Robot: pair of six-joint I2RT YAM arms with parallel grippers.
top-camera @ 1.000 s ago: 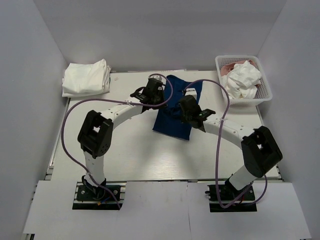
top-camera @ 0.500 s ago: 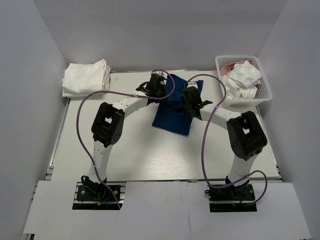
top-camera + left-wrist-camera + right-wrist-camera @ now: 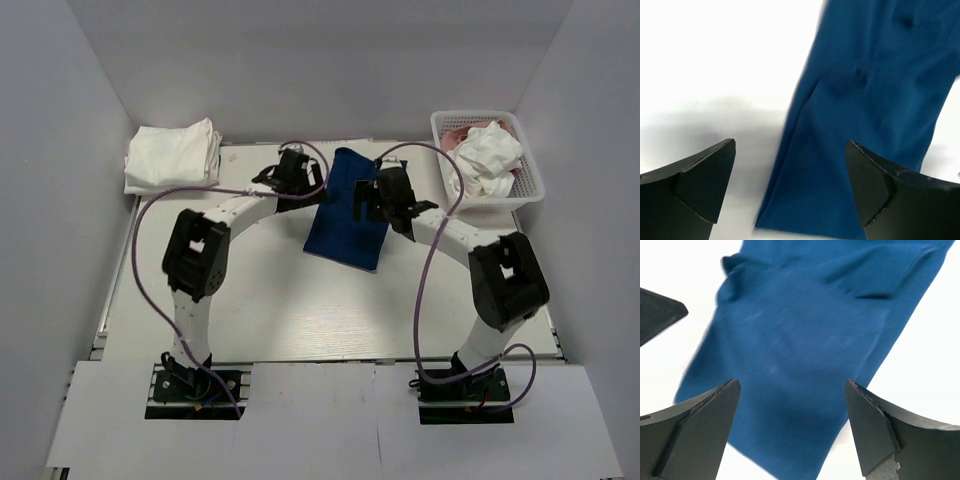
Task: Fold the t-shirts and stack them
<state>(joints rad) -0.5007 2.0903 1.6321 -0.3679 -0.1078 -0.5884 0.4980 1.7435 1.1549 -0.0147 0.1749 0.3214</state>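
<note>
A navy blue t-shirt (image 3: 349,218), folded into a long strip, lies flat on the table between my two arms. My left gripper (image 3: 314,182) hovers open over the strip's left edge about midway along its length; in the left wrist view the blue cloth (image 3: 865,120) runs beneath the left gripper (image 3: 790,185) with nothing between the fingers (image 3: 697,185). My right gripper (image 3: 368,200) hangs open over the strip's right side. The right wrist view shows the cloth (image 3: 805,350) below the right gripper (image 3: 792,430), untouched. Folded white t-shirts (image 3: 172,155) are stacked at the far left.
A white lattice basket (image 3: 500,200) at the far right holds a crumpled white tee (image 3: 488,155) and a bit of pink cloth (image 3: 460,133). Purple cables arch over both arms. Grey walls close in the table on three sides.
Both grippers went from shut to wide open and let go of the navy shirt. They carried its end toward the far side, then drew slightly apart; the strip now lies flat.
</note>
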